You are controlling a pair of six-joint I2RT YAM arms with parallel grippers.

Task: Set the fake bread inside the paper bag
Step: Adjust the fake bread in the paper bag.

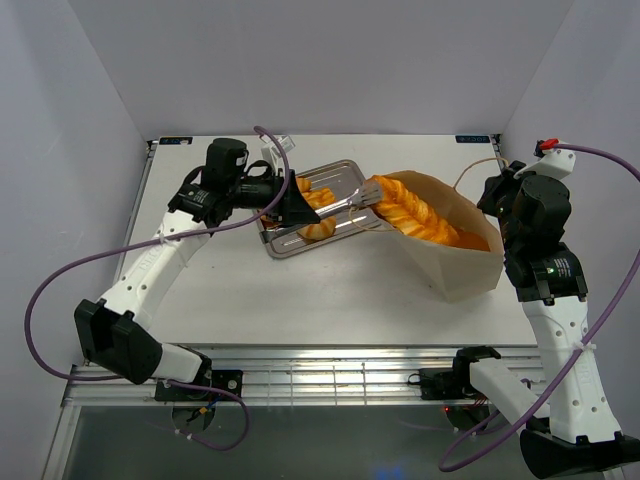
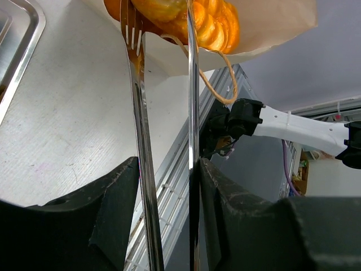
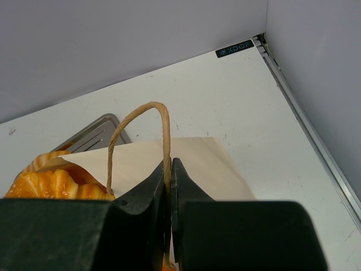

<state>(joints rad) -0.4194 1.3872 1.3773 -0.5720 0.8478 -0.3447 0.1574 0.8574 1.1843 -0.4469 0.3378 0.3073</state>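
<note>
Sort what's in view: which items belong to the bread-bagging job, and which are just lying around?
In the job:
- fake bread: braided loaf in the bag mouth, more on the tray
- paper bag
- tongs, held in the left hand
- string handle, pinched by the right hand
- metal tray

Just there:
- purple cables
- corner label

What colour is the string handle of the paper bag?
Light tan-brown, like twisted twine. The string handle shows best in the right wrist view.
</note>
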